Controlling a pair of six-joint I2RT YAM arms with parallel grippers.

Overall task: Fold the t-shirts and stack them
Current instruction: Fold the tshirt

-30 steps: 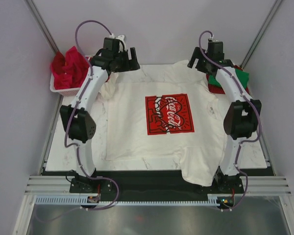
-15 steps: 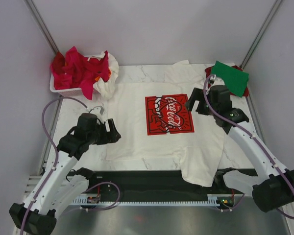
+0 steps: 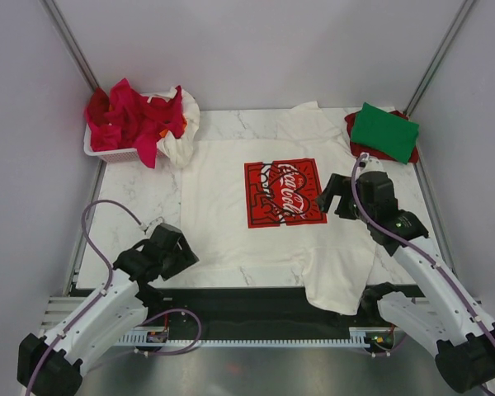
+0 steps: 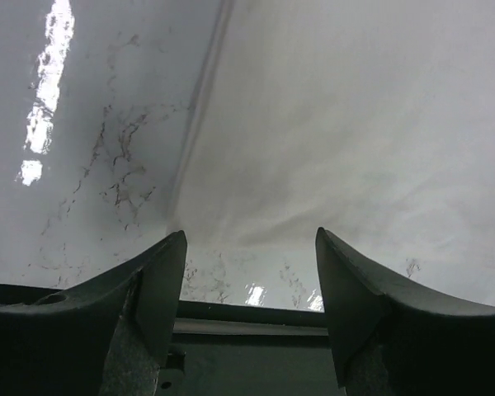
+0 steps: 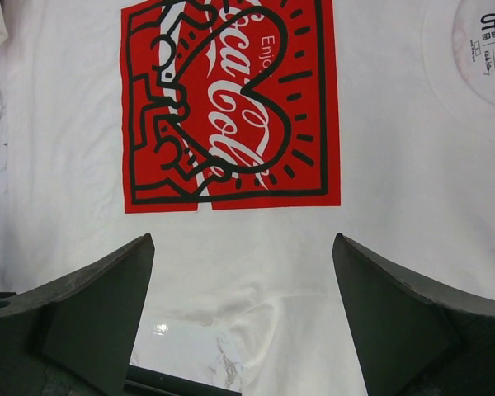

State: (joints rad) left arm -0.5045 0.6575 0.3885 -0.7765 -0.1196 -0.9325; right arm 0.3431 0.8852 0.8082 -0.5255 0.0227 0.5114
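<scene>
The first fold looks about to start. The left tool (image 4: pixel 247 247), fingers apart and empty, hangs just short of a hem corner of the white t-shirt (image 4: pixel 355 124); next it should drop and pinch that thin, limp cotton. The right tool (image 5: pixel 243 247), also apart, hovers over the shirt spread on the veined marble surface (image 4: pixel 91 148), red rectangular print (image 5: pixel 231 107) ahead.

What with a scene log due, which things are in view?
white cotton t-shirt with red Coca-Cola print: 1, white, mid-table
folded green t-shirt: 1, green, far right corner
red t-shirt: 1, red, under the green
white plastic basket: 1, white, far left corner
crumpled red garments: unclear, red, in basket
white garment: 1, white, draped over basket
marble table: 1, white
left fingers: 2, black, open, over shirt's near-left corner
right fingers: 2, black, open, over print
</scene>
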